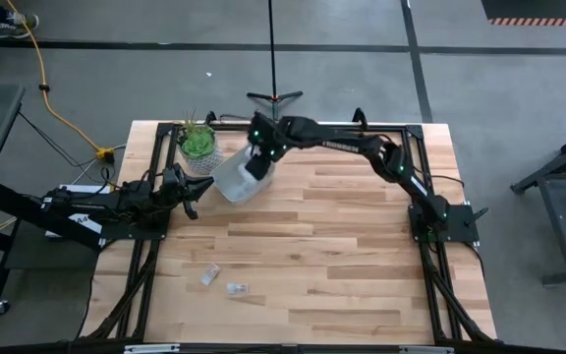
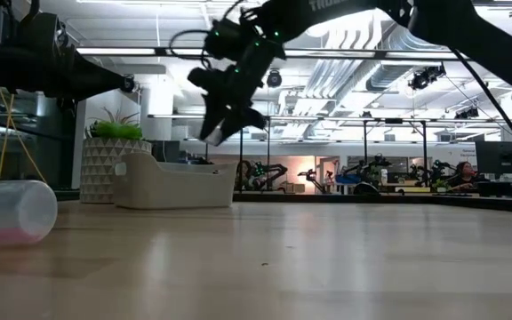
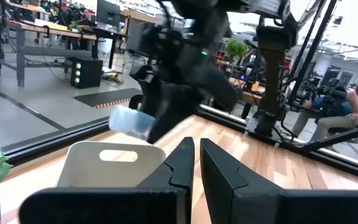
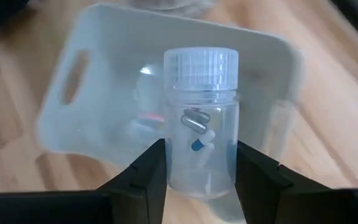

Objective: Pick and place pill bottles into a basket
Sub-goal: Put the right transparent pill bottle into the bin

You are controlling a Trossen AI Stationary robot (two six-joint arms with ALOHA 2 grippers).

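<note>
My right gripper (image 1: 256, 165) hangs over the pale basket (image 1: 232, 181) at the table's far left and is shut on a clear pill bottle (image 4: 201, 149) with a white ribbed cap; capsules show inside the bottle. The basket's floor (image 4: 135, 130) holds blurred things. The basket rests by its base on the wood (image 2: 172, 184). My left gripper (image 1: 191, 203) waits at the table's left edge beside the basket, its fingers (image 3: 194, 171) together and empty. Two more small bottles (image 1: 209, 274) (image 1: 235, 289) lie on their sides near the table's front. One of them shows close in the low view (image 2: 12, 212). My right gripper pinches the bottle's clear body (image 4: 178, 171) between its two fingers (image 4: 148, 177), on opposite sides below the cap. The fingers slant down from above. The bottle is lifted clear above the basket, its cap (image 4: 201, 62) pointing out past the fingertips; it also shows in the left wrist view (image 3: 129, 122).
A green plant in a pale faceted pot (image 1: 198, 146) stands right beside the basket at the far left corner. A black frame rail (image 1: 312, 125) runs along the far edge. Bare wood (image 1: 342, 236) spreads over the middle and right.
</note>
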